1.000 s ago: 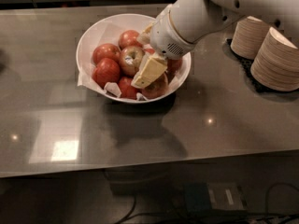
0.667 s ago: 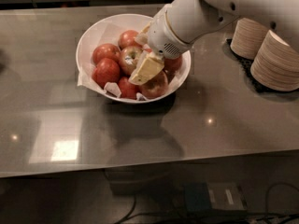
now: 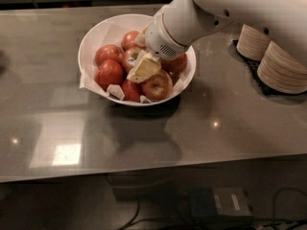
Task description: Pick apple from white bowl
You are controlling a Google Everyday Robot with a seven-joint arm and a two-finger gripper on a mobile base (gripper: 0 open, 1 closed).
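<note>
The grey table [image 3: 43, 109] is bare on its left side. The white bowl [image 3: 89, 38] stands toward the back of it, lined with crumpled paper [image 3: 115, 91] and holding several apples. 2 deep red apples [image 3: 110, 54] lie along its left side.

Just right of them, near the middle of the heap, is the apple [image 3: 128, 56] to be picked. It is paler than the others and has a small light sticker, and it still rests in the bowl among its neighbours. The gripper [image 3: 143, 67] is down inside the bowl, right against this apple's right side and partly covering it. Its cream-coloured tip points down and to the left. It is part open, but I cannot tell whether it has hold of the apple at all.

Further right, the white arm [image 3: 201, 13] slopes up out of the bowl. 2 stacks of tan paper bowls [image 3: 284, 66] stand near the right edge, well apart from the fruit.

I judge this to be the reach-and-grasp step, with the lift not yet begun. The next move calls for a sure hold on the pale apple alone, then a straight rise clear of the red ones and the rim.

Against 1 second ago, the gripper has crept a little left and back, from the right-hand apples onto the pale one. The bowl and fruit look unmoved.
</note>
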